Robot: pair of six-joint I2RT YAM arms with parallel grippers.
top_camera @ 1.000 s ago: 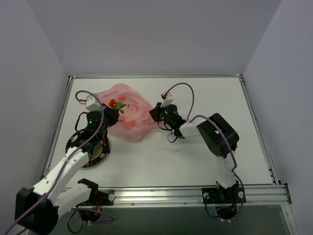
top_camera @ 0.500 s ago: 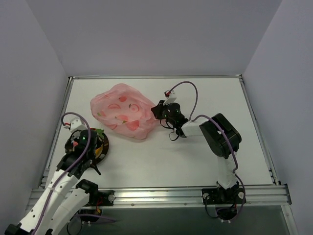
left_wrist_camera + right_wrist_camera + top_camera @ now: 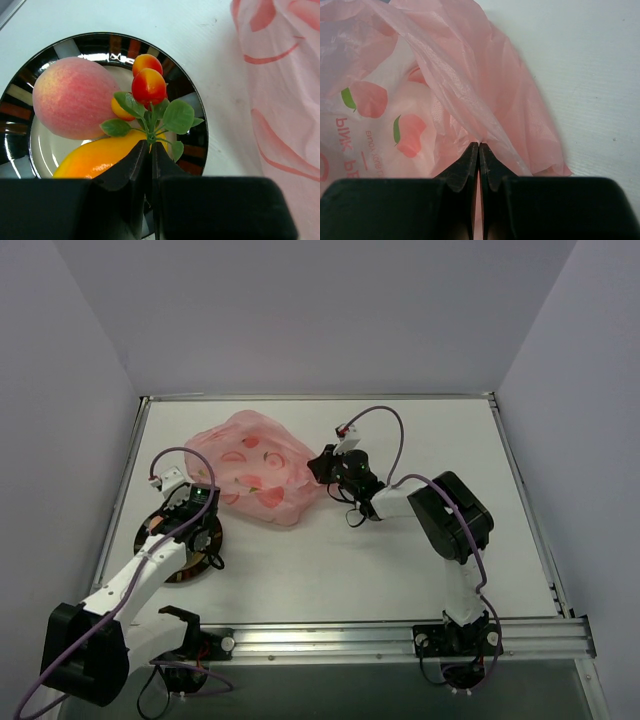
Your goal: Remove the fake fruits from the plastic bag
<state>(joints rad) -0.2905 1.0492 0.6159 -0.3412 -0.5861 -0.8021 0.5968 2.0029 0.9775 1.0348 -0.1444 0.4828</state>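
Note:
The pink plastic bag (image 3: 255,468) lies at the back middle of the table. My right gripper (image 3: 318,466) is shut on a fold at its right edge; the wrist view shows the jaws (image 3: 479,146) pinching the thin film of the bag (image 3: 420,100). My left gripper (image 3: 198,512) hangs over the dark round plate (image 3: 150,532). It is shut (image 3: 150,145) on the stem of a red-orange fruit sprig with green leaves (image 3: 149,86). A pinkish-red round fruit (image 3: 75,102) and a yellow-orange mango (image 3: 95,157) lie on the plate (image 3: 197,142).
The bag's left edge (image 3: 285,100) lies just behind the plate. White walls close in the table on the left, back and right. A metal rail runs along the near edge (image 3: 330,638).
My left gripper carried the leafy red fruit from the bag down to the plate, then shifted right over it. The bag's left side is still puffed up. The right gripper has stayed put.

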